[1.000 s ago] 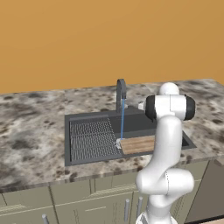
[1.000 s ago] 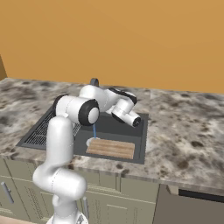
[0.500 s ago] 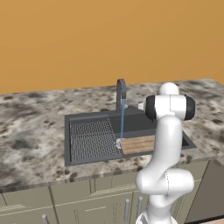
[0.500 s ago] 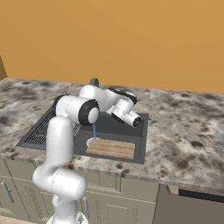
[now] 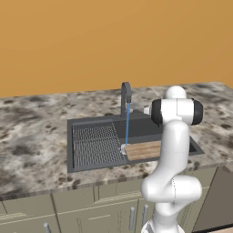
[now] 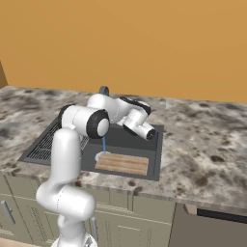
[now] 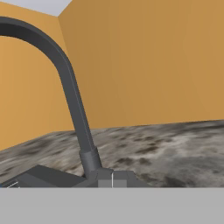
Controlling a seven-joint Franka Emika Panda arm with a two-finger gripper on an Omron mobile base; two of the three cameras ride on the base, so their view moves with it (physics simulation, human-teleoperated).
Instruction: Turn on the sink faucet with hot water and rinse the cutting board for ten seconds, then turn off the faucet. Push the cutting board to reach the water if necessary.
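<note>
The dark grey sink (image 5: 150, 129) is set into the stone counter. Its faucet (image 5: 125, 96) arches over the basin, and a thin blue stream of water (image 5: 127, 129) falls from the spout. The stream lands just behind the left end of the wooden cutting board (image 5: 144, 150), which lies flat in the basin near the front wall. The right base view shows the same board (image 6: 123, 163) and water (image 6: 104, 144). My gripper (image 6: 126, 128) hangs over the back of the basin, shut and holding nothing, pointing at the faucet's foot. In the hand view the faucet (image 7: 74, 100) rises close ahead.
The ribbed drainboard (image 5: 93, 143) takes up the sink's left part. Mottled stone counter (image 5: 32, 136) surrounds the sink, with an orange wall (image 5: 113, 41) behind it. Cabinet fronts (image 5: 91, 209) run below the counter edge. My own arm (image 5: 175, 150) blocks the basin's right side.
</note>
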